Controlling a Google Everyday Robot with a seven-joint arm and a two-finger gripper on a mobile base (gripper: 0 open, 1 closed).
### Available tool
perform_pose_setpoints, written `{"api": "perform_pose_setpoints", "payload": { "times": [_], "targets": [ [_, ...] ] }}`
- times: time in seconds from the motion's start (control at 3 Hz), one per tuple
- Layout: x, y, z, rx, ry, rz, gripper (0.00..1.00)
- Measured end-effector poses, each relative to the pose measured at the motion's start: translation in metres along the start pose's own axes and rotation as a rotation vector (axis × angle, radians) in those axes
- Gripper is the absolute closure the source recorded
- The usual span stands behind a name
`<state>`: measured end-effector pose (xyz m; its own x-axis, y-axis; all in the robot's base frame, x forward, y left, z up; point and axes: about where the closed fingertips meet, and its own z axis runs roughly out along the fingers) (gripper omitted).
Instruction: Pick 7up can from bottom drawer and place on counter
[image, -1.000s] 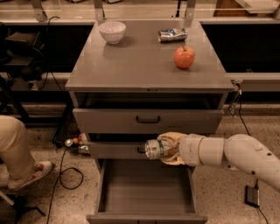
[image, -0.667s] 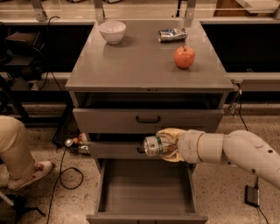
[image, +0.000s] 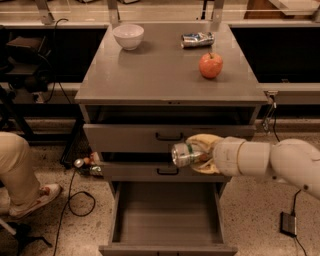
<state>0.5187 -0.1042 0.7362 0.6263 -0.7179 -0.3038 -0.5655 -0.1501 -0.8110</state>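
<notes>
My gripper (image: 192, 154) is shut on the 7up can (image: 183, 154), a small silver-and-green can held on its side with its shiny end facing left. It hangs in front of the two closed grey drawers, above the open bottom drawer (image: 167, 222), whose plain floor holds nothing. The white arm (image: 280, 162) reaches in from the right. The counter (image: 165, 67) is the flat grey cabinet top above, well higher than the can.
On the counter stand a white bowl (image: 128, 36) at the back left, a dented blue-and-silver can (image: 197, 39) at the back, and a red apple (image: 210, 65) at the right. A person's leg and shoe (image: 22, 185) are at the left, with cables on the floor.
The gripper with the can has risen slightly and shifted a little to the right, in front of the closed drawers.
</notes>
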Motion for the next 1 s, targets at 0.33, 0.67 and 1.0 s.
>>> {"api": "perform_pose_setpoints", "payload": {
  "times": [0.33,0.67,1.0],
  "targets": [
    [0.003,-0.074,-0.037,0.085,0.063,-0.128,1.0],
    [-0.002,-0.12,-0.051,0.116,0.103,-0.2,1.0],
    [-0.002,-0.12,-0.051,0.116,0.103,-0.2,1.0]
  ]
}}
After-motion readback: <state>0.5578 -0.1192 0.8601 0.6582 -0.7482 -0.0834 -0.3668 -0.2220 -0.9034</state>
